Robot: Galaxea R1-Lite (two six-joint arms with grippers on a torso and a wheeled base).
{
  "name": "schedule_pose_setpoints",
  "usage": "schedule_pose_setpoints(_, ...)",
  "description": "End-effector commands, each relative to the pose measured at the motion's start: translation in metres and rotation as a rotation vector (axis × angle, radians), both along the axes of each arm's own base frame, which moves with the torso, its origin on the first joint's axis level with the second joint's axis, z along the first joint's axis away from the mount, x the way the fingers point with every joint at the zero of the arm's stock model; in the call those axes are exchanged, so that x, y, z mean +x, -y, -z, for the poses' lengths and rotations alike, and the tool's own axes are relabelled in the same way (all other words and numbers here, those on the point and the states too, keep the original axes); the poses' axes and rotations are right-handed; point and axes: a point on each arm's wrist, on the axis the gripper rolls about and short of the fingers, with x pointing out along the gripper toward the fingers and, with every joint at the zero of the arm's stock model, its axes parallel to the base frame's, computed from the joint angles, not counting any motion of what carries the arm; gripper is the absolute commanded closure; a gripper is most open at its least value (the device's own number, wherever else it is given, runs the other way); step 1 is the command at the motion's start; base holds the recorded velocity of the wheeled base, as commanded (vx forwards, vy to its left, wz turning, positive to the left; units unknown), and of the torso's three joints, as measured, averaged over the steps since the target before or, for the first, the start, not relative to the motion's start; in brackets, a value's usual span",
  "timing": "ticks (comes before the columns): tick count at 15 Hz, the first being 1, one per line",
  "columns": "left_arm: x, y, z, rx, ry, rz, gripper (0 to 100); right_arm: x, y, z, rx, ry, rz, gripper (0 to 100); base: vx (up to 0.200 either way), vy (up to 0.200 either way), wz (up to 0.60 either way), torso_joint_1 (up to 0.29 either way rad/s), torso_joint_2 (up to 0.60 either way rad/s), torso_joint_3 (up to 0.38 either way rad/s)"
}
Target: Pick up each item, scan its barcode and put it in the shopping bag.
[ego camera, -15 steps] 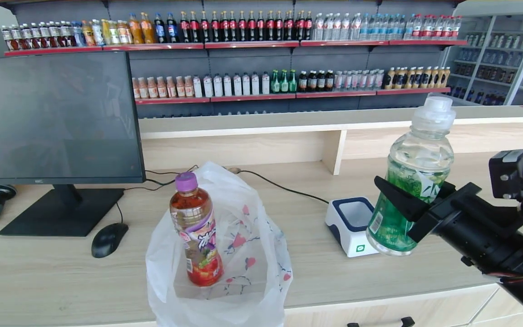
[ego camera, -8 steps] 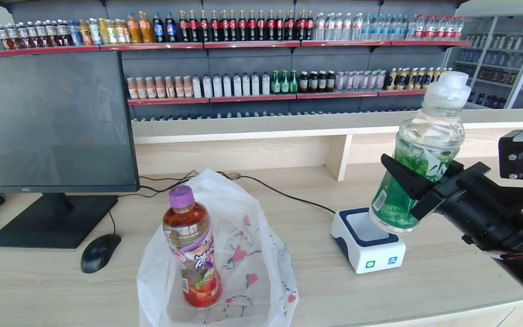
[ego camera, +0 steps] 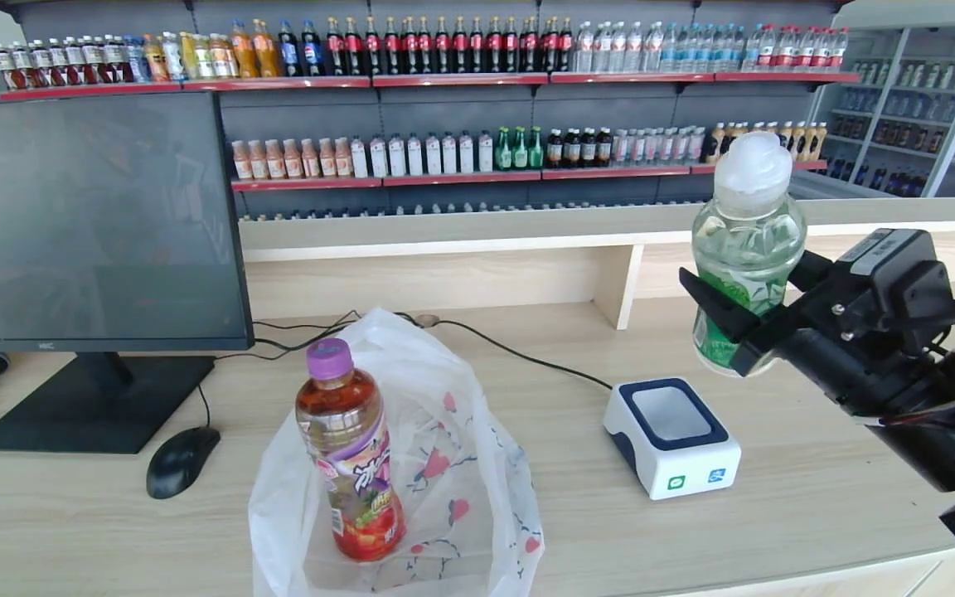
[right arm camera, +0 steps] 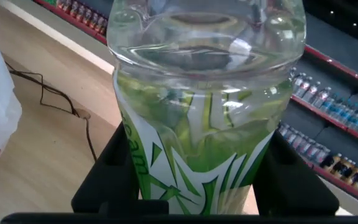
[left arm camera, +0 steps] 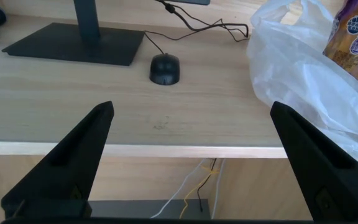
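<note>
Right hand: clamped round the lower body of the green bottle, holding it upright and well clear of the desk. The grip sits on the label band, which I judge is the widest and firmest part, and it leaves the cap end free.

Scanner: below this hand and a little to its left, window facing up. The bottle is not over the window.

Shopping bag: further to the left of the hand, mouth open. A red drink bottle stands upright inside, with room left beside it.

Left hand: spread and empty, low at the desk's front edge, with the bag near it. I judge it is parked there to keep out of the way.
</note>
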Motion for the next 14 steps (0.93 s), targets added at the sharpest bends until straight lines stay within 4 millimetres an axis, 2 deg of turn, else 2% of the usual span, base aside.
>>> schedule_pose_setpoints(1,0.000,0.000,0.000,-0.001,0.001,-0.001,0,0.014,-0.012,0.018,-0.059,-0.038,-0.012,100,0.000,0.000,0.00,0.000,0.00,0.000)
schedule_pose_setpoints(3,0.000,0.000,0.000,-0.004,0.001,-0.003,0,0.020,-0.023,0.017,-0.143,0.028,-0.007,100,0.000,0.000,0.00,0.000,0.00,0.000)
schedule_pose_setpoints(7,0.000,0.000,0.000,-0.002,0.001,-0.001,0,0.015,-0.016,0.028,-0.290,0.055,0.050,100,0.000,0.000,0.00,0.000,0.00,0.000)
schedule_pose_setpoints(10,0.000,0.000,0.000,-0.004,0.001,-0.001,0,0.013,-0.011,0.029,-0.416,0.124,0.105,100,0.000,0.000,0.00,0.000,0.00,0.000)
schedule_pose_setpoints(13,0.000,0.000,0.000,-0.004,0.001,-0.001,0,0.012,-0.012,0.035,-0.461,0.124,0.107,100,0.000,0.000,0.00,0.000,0.00,0.000)
schedule_pose_setpoints(14,0.000,0.000,0.000,-0.004,-0.001,-0.003,0,0.007,-0.015,0.037,-0.513,0.150,0.096,100,0.000,0.000,0.00,0.000,0.00,0.000)
